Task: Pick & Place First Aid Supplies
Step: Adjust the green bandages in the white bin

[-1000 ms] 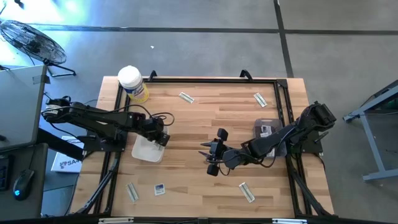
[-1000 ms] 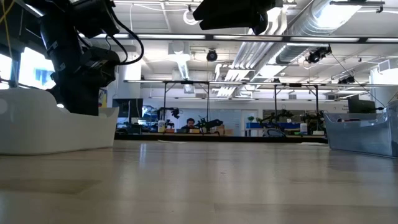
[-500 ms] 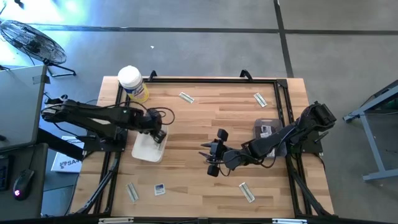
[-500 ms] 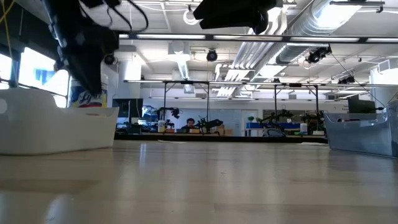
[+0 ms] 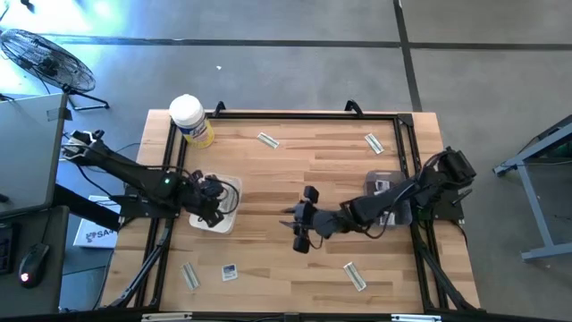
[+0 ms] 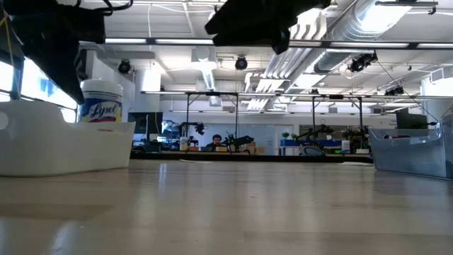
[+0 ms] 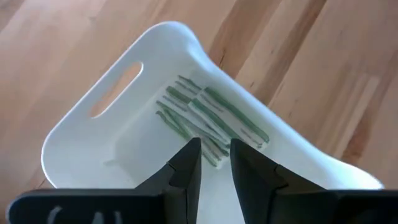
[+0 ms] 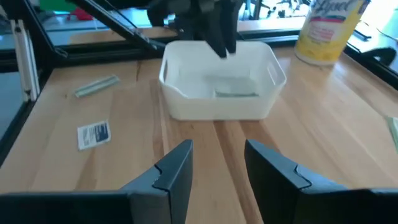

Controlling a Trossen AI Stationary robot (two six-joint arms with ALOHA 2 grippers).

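Your first aid supplies come in two kinds: narrow pale strips with green print, and small white square packets with dark blue print. Several strips [image 7: 211,121] lie overlapping, flat on the floor of the white bin [image 5: 214,217] at the bench's left side; from the right wrist view they show as a pale green patch inside it. More lie loose on the wooden bench [image 5: 295,170]: one strip [image 5: 267,139] and another [image 5: 374,142] near the far edge, one [image 5: 189,275] at the near left, one [image 5: 355,275] at the near right, and a white square packet [image 5: 230,272] just beside the near-left strip. A clear bin [image 5: 384,188] on the right holds something with dark print. Your left gripper [image 7: 214,158] hangs over the white bin, above the strips, its jaws a narrow gap apart with nothing between them. Your right gripper [image 8: 217,165] sits near the bench's middle, pointing toward the white bin, jaws apart and empty. The yellow canister [image 5: 190,121] stands at the far left corner.
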